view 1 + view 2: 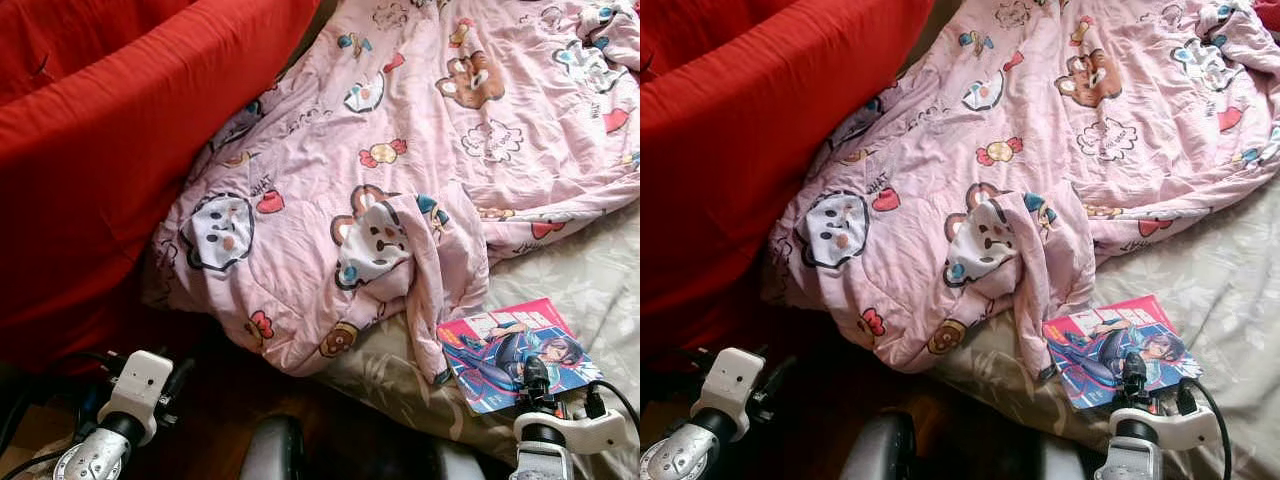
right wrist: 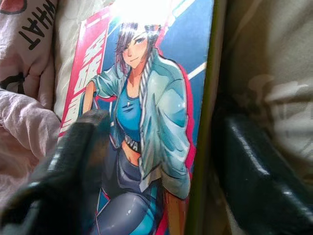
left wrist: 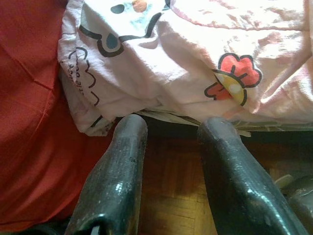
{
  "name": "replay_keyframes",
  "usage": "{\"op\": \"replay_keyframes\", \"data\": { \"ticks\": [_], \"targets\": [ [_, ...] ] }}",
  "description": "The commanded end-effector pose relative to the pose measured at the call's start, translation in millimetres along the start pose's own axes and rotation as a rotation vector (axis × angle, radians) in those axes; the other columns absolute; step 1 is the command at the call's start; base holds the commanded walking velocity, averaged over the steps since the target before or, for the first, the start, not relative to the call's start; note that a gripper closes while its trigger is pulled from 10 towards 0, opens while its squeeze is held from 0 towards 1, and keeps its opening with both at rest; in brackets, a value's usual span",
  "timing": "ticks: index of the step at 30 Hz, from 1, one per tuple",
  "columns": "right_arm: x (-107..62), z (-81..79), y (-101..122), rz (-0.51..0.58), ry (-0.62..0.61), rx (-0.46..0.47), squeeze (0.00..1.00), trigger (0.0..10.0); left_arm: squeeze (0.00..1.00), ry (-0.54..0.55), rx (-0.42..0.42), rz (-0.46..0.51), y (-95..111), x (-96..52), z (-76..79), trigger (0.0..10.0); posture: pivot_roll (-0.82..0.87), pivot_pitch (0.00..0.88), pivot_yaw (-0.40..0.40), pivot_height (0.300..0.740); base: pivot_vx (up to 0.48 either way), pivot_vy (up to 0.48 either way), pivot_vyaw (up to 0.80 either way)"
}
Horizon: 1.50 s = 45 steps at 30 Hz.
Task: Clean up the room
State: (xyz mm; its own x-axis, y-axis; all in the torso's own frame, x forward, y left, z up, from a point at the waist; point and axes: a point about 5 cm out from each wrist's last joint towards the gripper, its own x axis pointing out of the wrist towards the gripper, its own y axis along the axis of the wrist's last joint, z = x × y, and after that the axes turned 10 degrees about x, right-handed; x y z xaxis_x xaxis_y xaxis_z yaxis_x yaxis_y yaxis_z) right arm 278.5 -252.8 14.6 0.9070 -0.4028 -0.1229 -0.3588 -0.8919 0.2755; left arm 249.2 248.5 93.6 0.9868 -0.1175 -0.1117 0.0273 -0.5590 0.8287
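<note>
Comic book (image 1: 516, 352) lies on the bed (image 1: 600, 280) at 5 o'clock, touching the pink blanket (image 1: 400, 150). Right gripper (image 2: 161, 161) fingers are apart around it. Left gripper (image 3: 171, 161) fingers are apart over the floor (image 3: 171, 196).

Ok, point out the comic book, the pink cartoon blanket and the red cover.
comic book (image 1: 515, 350), left eye view, middle of its front cover.
pink cartoon blanket (image 1: 400, 150), left eye view, a flat stretch mid-blanket.
red cover (image 1: 100, 140), left eye view, its broad upper fold.
</note>
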Motion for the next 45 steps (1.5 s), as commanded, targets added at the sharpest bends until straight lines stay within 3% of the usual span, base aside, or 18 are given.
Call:
{"op": "replay_keyframes", "data": {
  "ticks": [1, 22, 36, 45],
  "targets": [
    [-8.3, 10.7, -9.3, -0.042, -0.043, 0.006, 0.00, 0.0, 0.00, 0.001, 0.011, -0.054, -11.1, -7.4, -1.4, 10.0, 0.16, 0.343, 0.149, 0.616, 0.000, 0.000, 0.00],
    [1.8, -9.8, -14.5, -0.043, 0.045, -0.035, 0.00, 0.0, 0.00, 0.015, 0.006, -0.054, -11.7, 5.4, 2.5, 10.0, 0.14, 0.289, 0.127, 0.616, 0.000, 0.000, 0.00],
    [-1.9, -19.3, -4.9, 0.032, 0.095, -0.226, 0.00, 0.0, 0.00, 0.047, -0.006, -0.045, -13.6, 19.4, 2.1, 10.0, 0.10, 0.214, 0.098, 0.616, 0.000, 0.000, 0.00],
    [-13.8, -23.1, 0.5, 0.040, 0.137, -0.461, 0.00, 0.0, 0.00, 0.076, -0.033, -0.042, -15.4, 30.5, 7.3, 10.0, 0.05, 0.142, 0.062, 0.616, 0.000, 0.000, 0.00]
  ]
}}
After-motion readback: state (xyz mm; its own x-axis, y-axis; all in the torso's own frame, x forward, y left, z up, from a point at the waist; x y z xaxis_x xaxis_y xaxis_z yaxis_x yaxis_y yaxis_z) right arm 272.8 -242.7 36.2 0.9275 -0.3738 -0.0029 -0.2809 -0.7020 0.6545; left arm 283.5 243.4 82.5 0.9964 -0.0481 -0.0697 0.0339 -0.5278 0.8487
